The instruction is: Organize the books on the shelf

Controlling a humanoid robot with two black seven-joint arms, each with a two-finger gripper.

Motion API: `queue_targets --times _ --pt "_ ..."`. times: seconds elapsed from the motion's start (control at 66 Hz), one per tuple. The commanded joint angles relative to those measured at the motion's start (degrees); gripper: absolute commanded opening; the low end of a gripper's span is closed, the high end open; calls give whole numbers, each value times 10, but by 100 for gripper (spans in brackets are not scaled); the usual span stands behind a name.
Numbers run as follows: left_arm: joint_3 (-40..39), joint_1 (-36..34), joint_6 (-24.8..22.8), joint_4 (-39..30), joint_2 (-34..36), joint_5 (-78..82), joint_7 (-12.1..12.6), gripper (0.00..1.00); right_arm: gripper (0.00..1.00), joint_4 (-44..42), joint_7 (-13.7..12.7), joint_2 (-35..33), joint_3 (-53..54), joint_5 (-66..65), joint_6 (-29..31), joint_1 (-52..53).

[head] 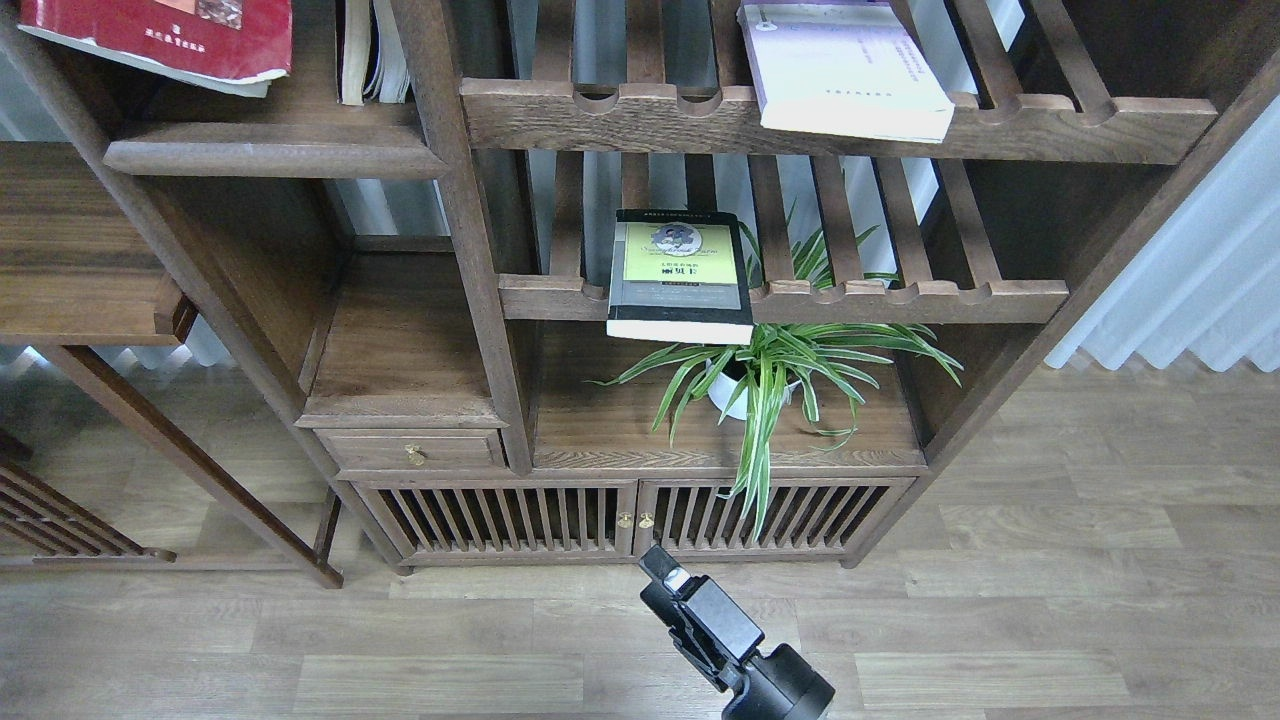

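Observation:
The red book (170, 35) is at the top left, lying flat with its right part over the solid dark-brown shelf (270, 155); its top is cut off by the frame edge. No gripper shows on it. The white/pale-lilac book (845, 65) lies on the upper slatted rack. The black-grey book with the yellow-green panel (680, 275) lies on the lower slatted rack and overhangs its front rail. My right gripper (665, 580) is low at the bottom centre, over the floor, far from all the books; it is dark and its fingers cannot be told apart. My left gripper is out of view.
Two thin books (370, 50) stand upright at the shelf's right end. A potted spider plant (770, 370) sits under the lower rack. A small drawer (415, 450) and slatted cabinet doors (630, 515) are below. A side table (70, 250) stands left, a curtain (1190, 260) right.

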Motion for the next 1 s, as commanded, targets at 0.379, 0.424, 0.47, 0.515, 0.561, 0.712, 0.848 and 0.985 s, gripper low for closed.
queue_targets --times 0.379,0.424,0.47,0.515,0.561,0.712,0.848,0.985 --pt "45 -81 0 108 -97 34 -3 3 93 12 17 0 70 6 0 116" --pt "47 -84 0 117 -98 46 -5 4 93 12 31 0 74 6 0 150" --pt "47 -85 0 121 -98 50 -5 4 93 12 43 0 74 7 0 172" --pt "47 -86 0 122 -98 52 -5 4 93 12 64 0 74 7 0 207" --pt "48 -86 0 122 -97 53 -4 4 93 12 77 0 73 7 0 227" --pt "48 -83 0 143 -99 52 -6 6 94 6 90 0 73 7 -27 283" --pt "49 -78 0 163 -104 52 -8 7 94 5 103 0 82 7 -100 294" --pt "52 -80 0 189 -106 52 -20 5 95 5 112 0 106 8 -152 309"
